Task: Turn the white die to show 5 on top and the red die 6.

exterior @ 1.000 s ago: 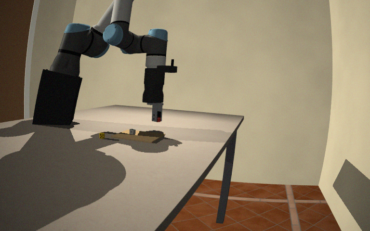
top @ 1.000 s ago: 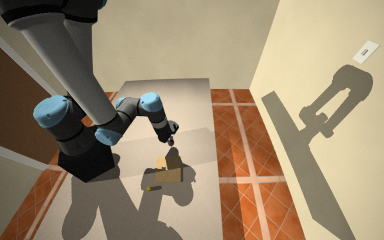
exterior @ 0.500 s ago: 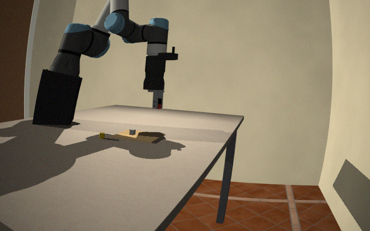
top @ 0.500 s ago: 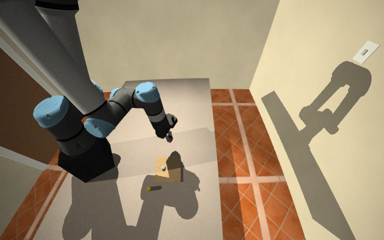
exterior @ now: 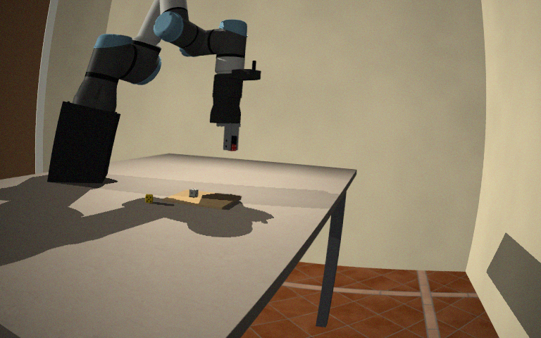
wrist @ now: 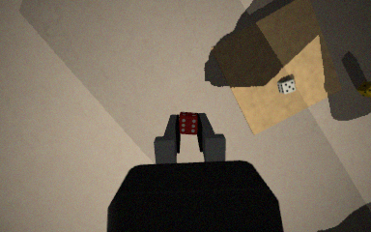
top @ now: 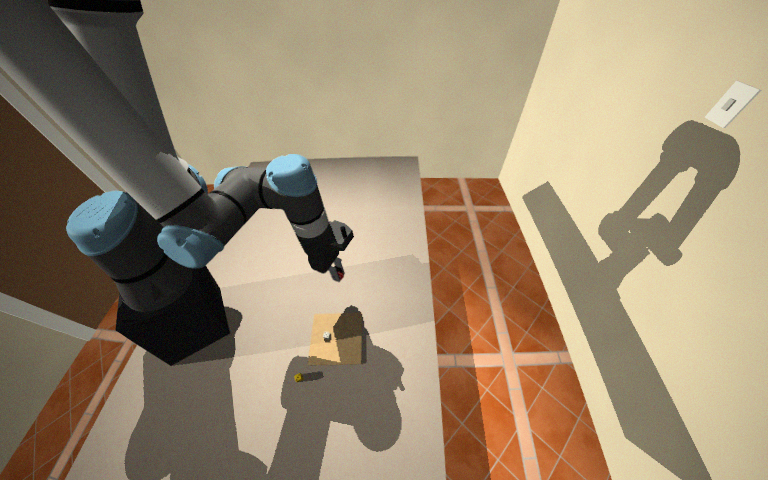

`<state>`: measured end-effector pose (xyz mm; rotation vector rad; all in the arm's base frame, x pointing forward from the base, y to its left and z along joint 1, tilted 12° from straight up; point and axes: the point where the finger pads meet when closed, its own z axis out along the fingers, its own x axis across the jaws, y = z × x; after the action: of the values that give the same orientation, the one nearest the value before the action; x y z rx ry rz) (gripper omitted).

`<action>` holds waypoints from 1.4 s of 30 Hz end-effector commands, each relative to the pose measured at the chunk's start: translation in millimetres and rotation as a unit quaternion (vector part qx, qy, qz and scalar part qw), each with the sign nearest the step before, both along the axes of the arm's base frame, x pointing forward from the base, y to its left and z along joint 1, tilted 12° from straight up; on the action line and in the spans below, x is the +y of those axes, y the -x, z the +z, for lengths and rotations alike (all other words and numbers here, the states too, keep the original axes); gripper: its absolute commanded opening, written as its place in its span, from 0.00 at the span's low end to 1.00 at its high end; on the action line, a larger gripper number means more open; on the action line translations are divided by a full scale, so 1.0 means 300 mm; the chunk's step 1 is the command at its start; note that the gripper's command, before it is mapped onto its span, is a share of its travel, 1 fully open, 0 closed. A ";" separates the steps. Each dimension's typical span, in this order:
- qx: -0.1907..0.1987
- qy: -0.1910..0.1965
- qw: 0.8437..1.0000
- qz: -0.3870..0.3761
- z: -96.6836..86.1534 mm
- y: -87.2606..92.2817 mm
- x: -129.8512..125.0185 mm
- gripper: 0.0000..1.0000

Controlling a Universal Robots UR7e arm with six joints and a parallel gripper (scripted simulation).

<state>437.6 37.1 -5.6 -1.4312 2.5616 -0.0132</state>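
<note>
My gripper is shut on the red die and holds it high above the table, beside the mat. The held die also shows in the top view and in the exterior view; its face toward the wrist camera shows six pips. The white die sits on the tan mat; it also shows in the exterior view and in the wrist view. The yellow die lies on the table just off the mat, also seen in the exterior view.
The mat lies flat on the grey table, partly under the arm's shadow. The robot's black base stands at the table's left side. The table's edge drops to a tiled floor on the right.
</note>
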 end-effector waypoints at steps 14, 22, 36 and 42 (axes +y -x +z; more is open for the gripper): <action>-0.001 0.004 1.000 0.020 0.000 -0.008 -0.062 0.34; -0.005 0.014 0.997 0.070 -0.011 -0.014 -0.218 0.34; -0.014 0.028 0.989 0.147 -0.027 0.016 -0.458 0.34; -0.014 0.028 0.988 0.148 -0.027 0.017 -0.462 0.34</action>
<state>432.8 -98.6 -14.0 -1.7953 2.3255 -0.0573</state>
